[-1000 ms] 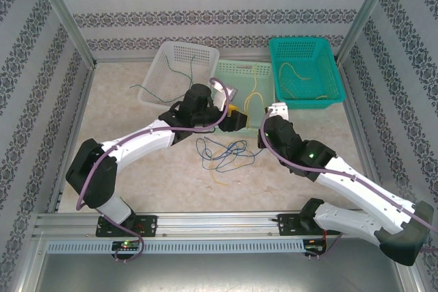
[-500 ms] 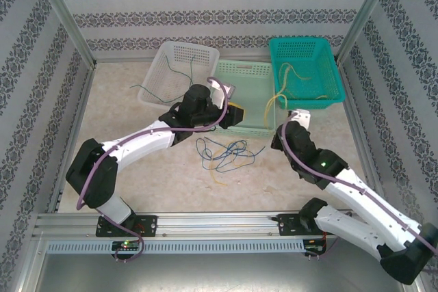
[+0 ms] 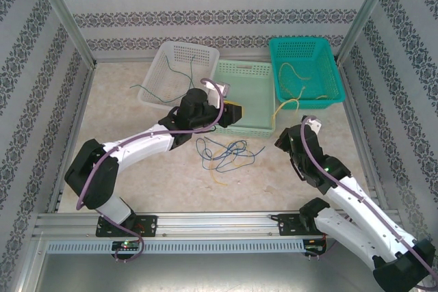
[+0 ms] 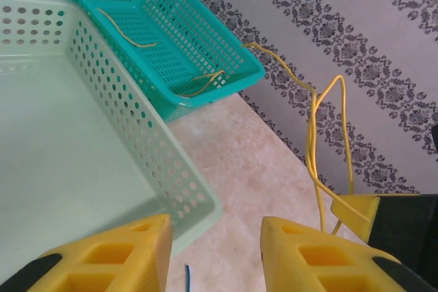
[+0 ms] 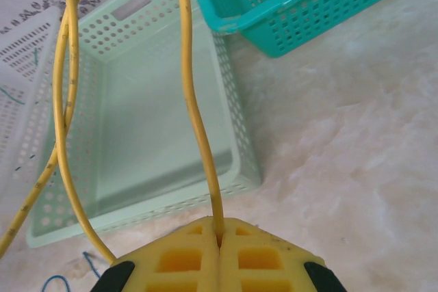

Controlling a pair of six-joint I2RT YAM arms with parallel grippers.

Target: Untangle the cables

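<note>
A loose tangle of blue cables (image 3: pixel 223 151) lies on the table in front of the mint basket (image 3: pixel 254 72). My right gripper (image 5: pixel 217 232) is shut on a yellow cable (image 5: pixel 195 114). That cable (image 3: pixel 286 104) rises from the right gripper (image 3: pixel 280 141) and loops over the rim into the teal basket (image 3: pixel 327 98). My left gripper (image 4: pixel 213 251) is open with nothing between its fingers. It hovers over the mint basket's front left part, and a blue cable end (image 4: pixel 186 278) lies below it. In the top view the left gripper (image 3: pixel 233 110) sits above the tangle.
A white basket (image 3: pixel 202 52) at the back left holds a green cable (image 3: pixel 179 68), and another green strand (image 3: pixel 145 89) trails over its left rim. More yellow cable (image 3: pixel 300 76) lies in the teal basket. A short yellow piece (image 3: pixel 218 176) lies near the tangle. Patterned walls enclose the table.
My right gripper has pulled back to the right and toward the near edge, drawing the yellow cable out of the mint basket. The left gripper has shifted slightly toward the back.
</note>
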